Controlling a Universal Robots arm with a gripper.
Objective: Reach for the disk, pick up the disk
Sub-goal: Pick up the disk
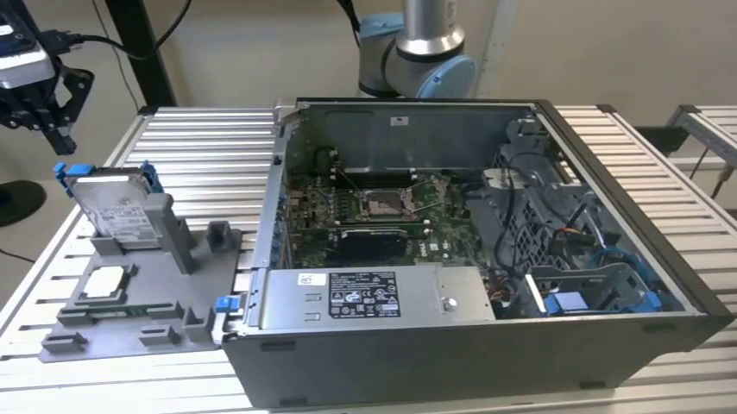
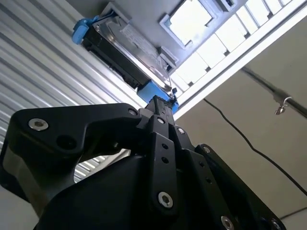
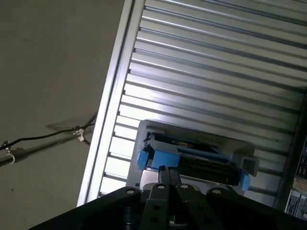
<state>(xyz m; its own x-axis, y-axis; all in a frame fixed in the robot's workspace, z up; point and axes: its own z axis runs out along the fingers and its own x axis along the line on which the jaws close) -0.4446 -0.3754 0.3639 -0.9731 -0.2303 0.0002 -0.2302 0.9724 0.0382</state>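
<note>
At the exterior view's left, the black pincer (image 1: 58,136) hangs with its tips pointing down. Its fingers are pressed together with nothing between them. Just below the tips and a little toward the exterior view's right, apart from them, the disk (image 1: 116,205) stands on edge in a slot of a grey holder (image 1: 173,246). It is a flat silver-grey metal slab with a white printed label, and a bright blue bracket shows at both of its upper corners. In both wrist views the closed tips aim at the disk's blue-framed upper edge without touching it. Farther right of the pincer sits an open computer case (image 1: 461,366). Beyond it stands the arm's grey and blue joint (image 1: 415,52).
</note>
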